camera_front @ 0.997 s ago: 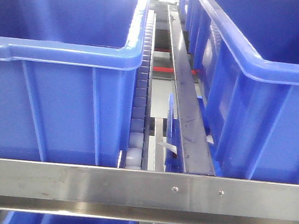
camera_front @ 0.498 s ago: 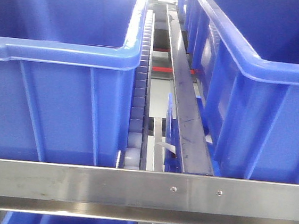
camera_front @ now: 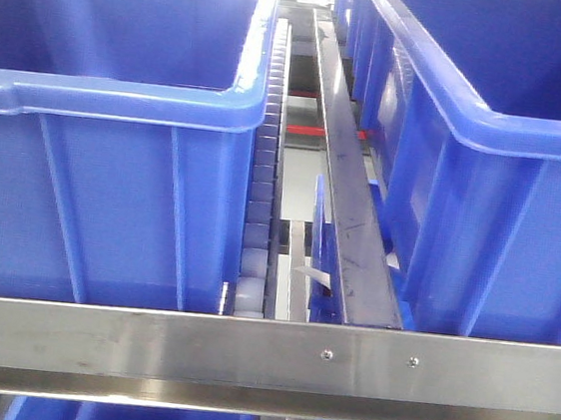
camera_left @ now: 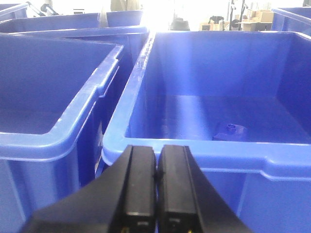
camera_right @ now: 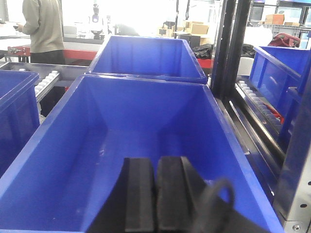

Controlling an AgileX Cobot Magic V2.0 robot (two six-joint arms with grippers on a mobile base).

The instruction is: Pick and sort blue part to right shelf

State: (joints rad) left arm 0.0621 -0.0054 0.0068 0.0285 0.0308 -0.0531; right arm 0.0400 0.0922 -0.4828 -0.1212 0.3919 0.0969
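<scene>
Bins of blue moulded plastic fill every view: a large blue plastic bin (camera_left: 214, 121) lies ahead of the left gripper (camera_left: 156, 194), an empty deep blue plastic tub (camera_right: 146, 141) below the right gripper (camera_right: 156, 199). Both grippers' black fingers are pressed together, holding nothing. A small blue part (camera_left: 231, 130) (round boss on top) rests on the bin floor at 1 o'clock from the left gripper.

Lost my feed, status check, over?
Left gripper shut, empty. Right gripper shut, empty. Blue part lying in bin ahead. Nothing blocking.
</scene>
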